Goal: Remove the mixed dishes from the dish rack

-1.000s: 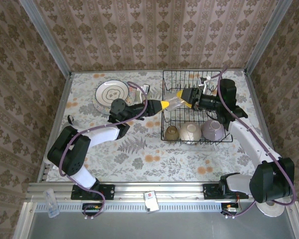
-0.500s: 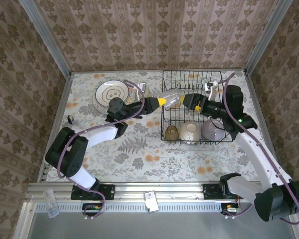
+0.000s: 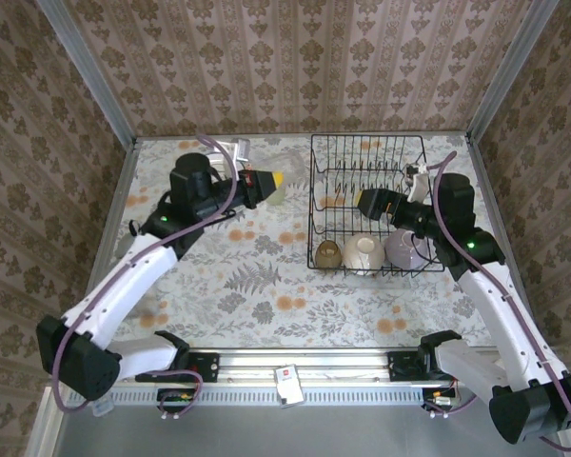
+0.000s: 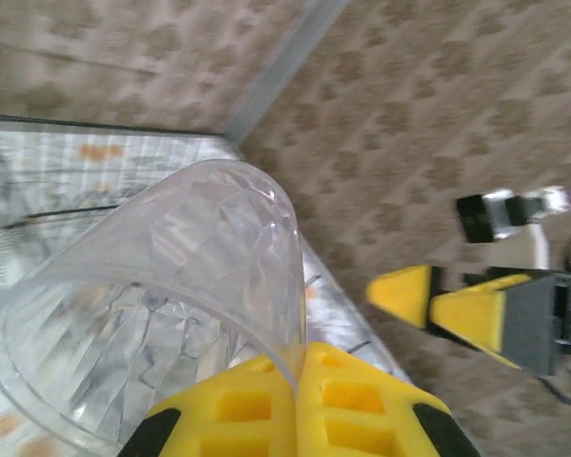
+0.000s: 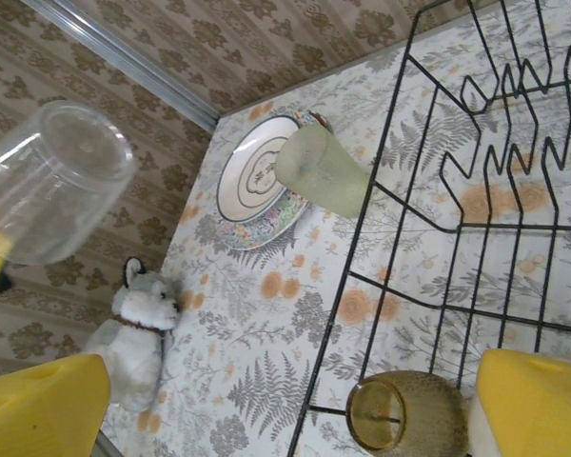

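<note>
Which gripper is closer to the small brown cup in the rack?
Right. The right gripper hangs above the rack just behind the brown cup; the left gripper is outside the rack, farther left.

Table [image 3: 266,286]: covering printed with grey ferns and orange blossoms. The black wire dish rack [image 3: 311,205] stands on the far right part. Far left is a round plate [image 5: 252,181] with a white centre and a coloured floral rim; a pale green glass [image 5: 324,171] is just beside its rim — upright or lying, unresolved. Near the left edge is a small plush dog [image 5: 138,328], well apart from the rack.
</note>
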Tool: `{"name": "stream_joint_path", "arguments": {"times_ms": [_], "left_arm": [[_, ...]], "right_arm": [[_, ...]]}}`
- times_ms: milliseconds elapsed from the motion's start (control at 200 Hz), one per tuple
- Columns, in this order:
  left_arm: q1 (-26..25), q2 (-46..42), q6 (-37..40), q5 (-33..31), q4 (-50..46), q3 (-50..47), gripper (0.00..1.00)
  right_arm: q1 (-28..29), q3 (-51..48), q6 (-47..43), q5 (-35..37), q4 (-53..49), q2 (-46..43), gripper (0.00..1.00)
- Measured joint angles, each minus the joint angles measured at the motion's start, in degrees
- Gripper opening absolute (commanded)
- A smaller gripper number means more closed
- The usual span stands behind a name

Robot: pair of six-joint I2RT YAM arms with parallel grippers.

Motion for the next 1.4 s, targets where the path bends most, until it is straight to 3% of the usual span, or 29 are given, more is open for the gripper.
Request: {"name": "stream_joint_path", "arguments": {"times_ms": [210, 435, 765, 1400], "left_arm": [[0.00, 0.66, 15.17, -14.51, -28.87, 9.51, 0.00], [0.00, 6.23, 24.33, -24.57, -45.07, 12.55, 0.00], [0.00, 17.42, 28.81, -29.55, -48.28, 16.65, 0.00], [-2.23, 43.15, 33.68, -33.51, -49.59, 31.23, 0.00]], "right_arm": [[1.99, -0.72, -2.49, 2.58, -2.23, 0.07, 1.00], [6.27, -0.70, -5.62, 6.91, -4.96, 1.62, 1.00], [11.91, 0.28, -9.25, 13.86, -10.75, 4.57, 1.00], [13.33, 0.46, -11.10, 17.16, -13.62, 4.70, 1.00]]}}
